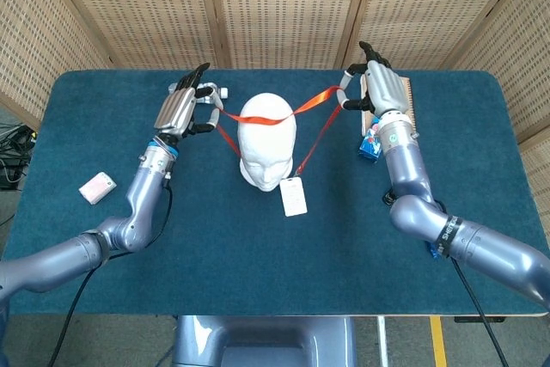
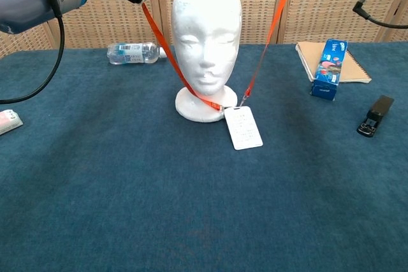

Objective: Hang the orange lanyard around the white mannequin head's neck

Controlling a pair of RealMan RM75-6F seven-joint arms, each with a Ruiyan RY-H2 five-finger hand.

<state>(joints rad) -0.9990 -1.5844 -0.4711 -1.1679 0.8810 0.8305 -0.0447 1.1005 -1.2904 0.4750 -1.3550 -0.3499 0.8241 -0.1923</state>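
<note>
While both hands hold strap high: left hand pinches orange lanyard left of white mannequin head, loop crossing crown, sides falling to white badge on worktop before base. Right hand pinches other side, remaining fingers extended. Notebook, blue box rightward.
</note>
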